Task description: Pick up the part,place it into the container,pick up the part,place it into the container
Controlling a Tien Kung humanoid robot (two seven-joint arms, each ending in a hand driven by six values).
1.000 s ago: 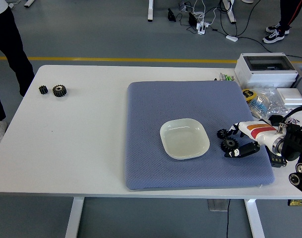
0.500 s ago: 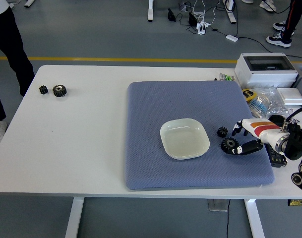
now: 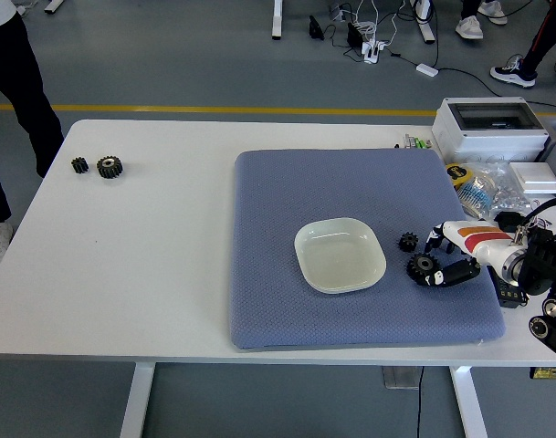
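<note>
Two black gear parts lie on the blue mat [image 3: 287,192], right of the white square bowl [image 3: 340,255]: a small gear [image 3: 408,242] and a larger gear [image 3: 422,265]. My right hand [image 3: 439,258] lies low over the mat just right of them, fingers spread. Its fingers [image 3: 435,239] reach toward the small gear and its thumb [image 3: 453,273] touches the larger one. It holds nothing that I can see. The bowl is empty. Two more black gears, one small [image 3: 80,165] and one larger [image 3: 110,166], sit at the table's far left.
A grey electrical box [image 3: 490,127], white boxes and bags of small parts [image 3: 497,187] crowd the table's right edge behind my hand. A person in black trousers [image 3: 22,82] stands at the far left corner.
My right hand has barely moved. Both gears near it stay where they were.
</note>
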